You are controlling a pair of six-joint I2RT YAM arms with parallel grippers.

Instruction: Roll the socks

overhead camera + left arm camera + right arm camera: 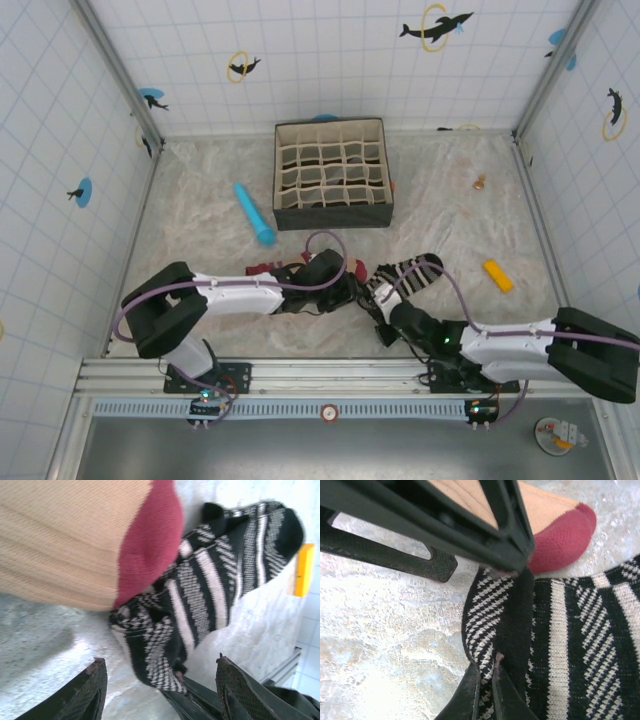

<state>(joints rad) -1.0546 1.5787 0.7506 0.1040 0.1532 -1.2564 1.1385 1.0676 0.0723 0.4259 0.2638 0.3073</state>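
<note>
Front-centre, right end effector (489,662) clamps striped sock (415,270) stretched diagonally rightward; left end effector (160,661) apart

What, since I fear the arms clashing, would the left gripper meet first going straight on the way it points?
Probably the black-and-white striped fabric sock, just ahead of the open left gripper, near where the shut right gripper pinches it; depth unclear.
</note>
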